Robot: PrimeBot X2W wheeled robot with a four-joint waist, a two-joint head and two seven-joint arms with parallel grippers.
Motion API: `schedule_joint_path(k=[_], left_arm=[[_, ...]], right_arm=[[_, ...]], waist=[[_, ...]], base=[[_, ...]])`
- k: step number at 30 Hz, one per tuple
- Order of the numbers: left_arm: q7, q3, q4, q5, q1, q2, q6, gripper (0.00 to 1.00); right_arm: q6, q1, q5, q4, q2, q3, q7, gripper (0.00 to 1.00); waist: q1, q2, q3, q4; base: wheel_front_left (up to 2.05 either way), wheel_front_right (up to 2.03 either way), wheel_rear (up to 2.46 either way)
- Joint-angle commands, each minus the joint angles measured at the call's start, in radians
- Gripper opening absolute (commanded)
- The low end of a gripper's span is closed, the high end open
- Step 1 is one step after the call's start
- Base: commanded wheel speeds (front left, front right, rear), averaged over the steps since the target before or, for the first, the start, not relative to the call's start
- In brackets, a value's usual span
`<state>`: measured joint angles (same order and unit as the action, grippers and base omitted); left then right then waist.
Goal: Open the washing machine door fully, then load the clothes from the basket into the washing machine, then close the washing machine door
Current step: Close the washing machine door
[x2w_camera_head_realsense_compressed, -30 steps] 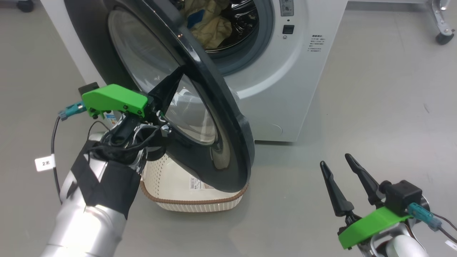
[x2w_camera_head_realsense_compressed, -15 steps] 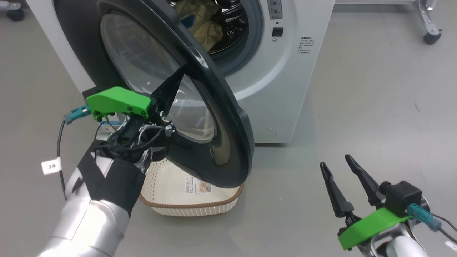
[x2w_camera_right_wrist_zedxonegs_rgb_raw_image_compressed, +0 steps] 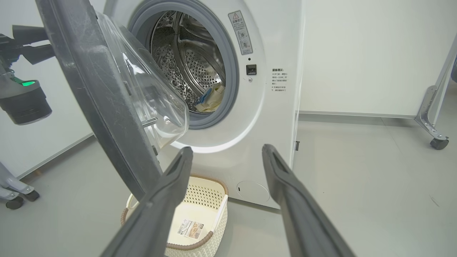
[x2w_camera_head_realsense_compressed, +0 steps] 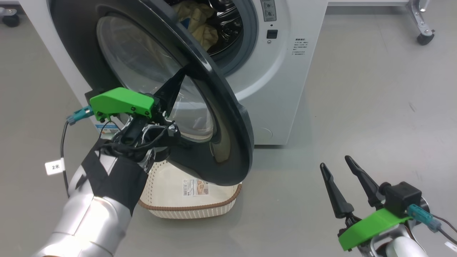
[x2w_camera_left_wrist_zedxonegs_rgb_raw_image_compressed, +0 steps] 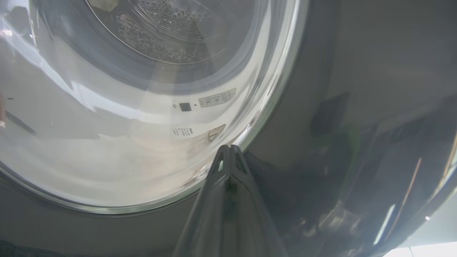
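The washing machine door point(x2w_camera_head_realsense_compressed: 230, 117) should feel stiff, heavy and slick, so push on its black rim. It hangs half-shut off the washing machine's point(x2w_camera_head_realsense_compressed: 278, 89) left edge. Your left gripper point(x2w_camera_head_realsense_compressed: 182, 73), fingers pinched together, presses it while the right gripper point(x2w_camera_head_realsense_compressed: 335, 161) idles wide. Since a second ago the door hides more of the clothes point(x2w_camera_head_realsense_compressed: 194, 21).

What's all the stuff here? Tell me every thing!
washing machine: one, white, behind the door.
washing machine door: one, black rim, clear glass, partly open above the basket.
clothes: one pile, cream and blue, inside the drum.
basket: one, cream, brown rim, under the door.
label: one, white, inside the basket.
wheeled frame: one, silver, far right.
left gripper: one, dark fingers shut, tips at the door's glass edge.
right gripper: one, dark fingers open, lower right, holding nothing.
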<state>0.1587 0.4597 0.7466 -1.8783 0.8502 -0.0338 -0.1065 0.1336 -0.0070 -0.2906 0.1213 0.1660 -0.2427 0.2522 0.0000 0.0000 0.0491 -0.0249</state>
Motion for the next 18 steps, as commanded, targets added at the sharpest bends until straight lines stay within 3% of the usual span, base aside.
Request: schedule_joint_path(k=[1, 6, 15, 17, 18], left_arm=[[-0.003, -0.018, -0.029, -0.013, 0.07, -0.016, -0.016, 0.0], [-0.04, 0.003, -0.008, 0.017, 0.077, -0.021, -0.02, 0.0], [-0.31, 0.175, 0.009, 0.373, 0.031, -0.118, -0.016, 0.0], [-0.366, 0.214, 0.0, 0.451, 0.004, -0.141, 0.003, 0.15], [-0.383, 0.224, -0.007, 0.479, -0.011, -0.148, 0.015, 0.36]], right_arm=[[-0.003, -0.024, -0.004, -0.026, 0.016, -0.016, 0.01, 1.0], [-0.003, -0.022, -0.003, -0.027, 0.014, -0.013, 0.01, 1.0], [-0.003, -0.006, 0.0, -0.034, 0.007, 0.005, 0.01, 1.0], [-0.003, 0.0, 0.002, -0.037, 0.005, 0.013, 0.01, 1.0], [-0.003, 0.003, 0.003, -0.039, 0.005, 0.018, 0.01, 1.0]], waist=[[0.0, 0.0, 0.0, 0.0], [0.0, 0.0, -0.001, 0.002], [0.0, 0.0, -0.003, 0.006], [0.0, 0.0, -0.003, 0.011], [0.0, 0.0, -0.002, 0.015]], base=[[0.0, 0.0, 0.0], [0.0, 0.0, 0.0], [0.0, 0.0, 0.0], [0.0, 0.0, 0.0], [0.0, 0.0, 0.0]])
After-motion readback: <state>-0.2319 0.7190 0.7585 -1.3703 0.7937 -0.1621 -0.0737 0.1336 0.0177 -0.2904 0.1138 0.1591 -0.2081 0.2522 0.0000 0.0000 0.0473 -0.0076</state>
